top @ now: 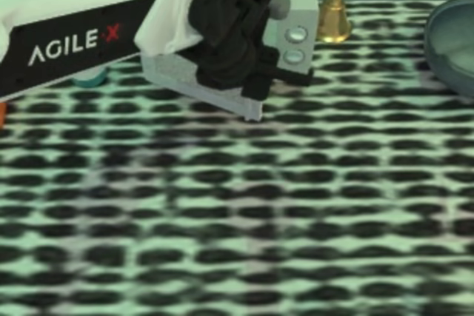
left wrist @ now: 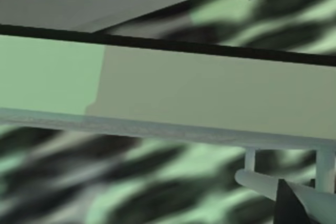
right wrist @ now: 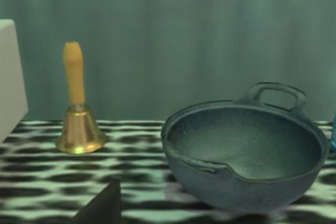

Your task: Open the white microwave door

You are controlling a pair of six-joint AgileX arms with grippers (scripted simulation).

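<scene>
The left arm sweeps in from nine o'clock across the far edge of the table, its white link marked AGILEX, and the left gripper sits right at the front of the white microwave up at twelve o'clock. The white microwave door stands swung out from the body, angled toward the table, its slim handle showing close in the left wrist view. Whether the jaws are clamped or apart, I cannot tell. The right gripper is out of the top view. A dark pan and a brass bell sit toward one o'clock.
</scene>
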